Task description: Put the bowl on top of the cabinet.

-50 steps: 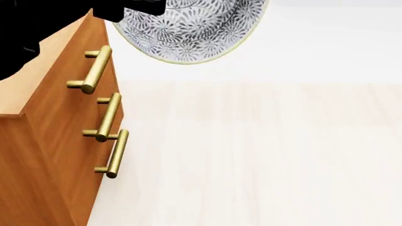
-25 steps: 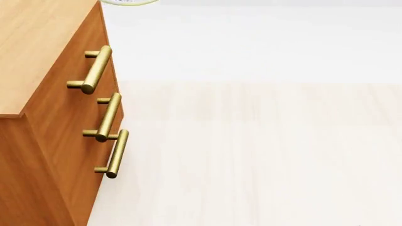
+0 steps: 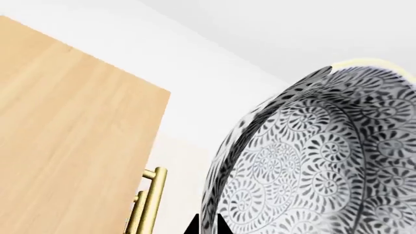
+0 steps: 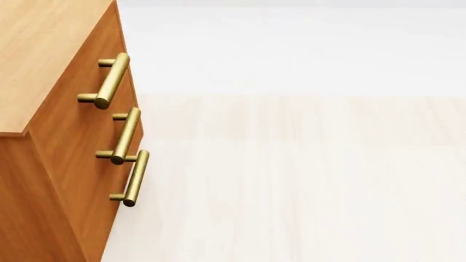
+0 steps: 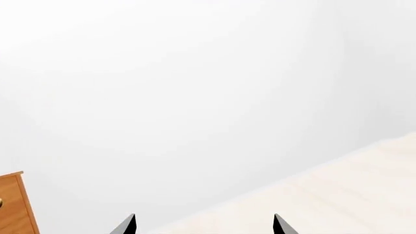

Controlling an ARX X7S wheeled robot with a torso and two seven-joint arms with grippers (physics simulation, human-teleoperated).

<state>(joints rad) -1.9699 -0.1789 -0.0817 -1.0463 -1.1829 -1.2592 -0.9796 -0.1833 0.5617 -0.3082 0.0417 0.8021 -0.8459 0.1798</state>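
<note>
- Bowl: fills the near side of the left wrist view, tilted hard, patterned wall toward the lens, yellowish rim at the upper edge. Out of the head view entirely.
- Round, so no long axis; what matters is the opening axis, now well off vertical. Needs levelling before set-down, judging by the tilt.
- Left gripper: only dark finger tips show at the frame edge, tight against the bowl wall. Looks clamped on the bowl, carried in the air, touching nothing else.
- Key relation: cabinet top lies beside and below the bowl, across from the gripper; bowl hangs past the front edge, over the brass handle side, not over the top.
- Next move, by judgement: translate toward the cabinet top, then level and lower.
- Left arm is the near one; cabinet sits at the left of the head view.
- Right gripper: tips spread apart, nothing between, aimed at wall and floor; cabinet corner only at the view's edge.
- Risk: rim clipping the cabinet's front edge.
</note>
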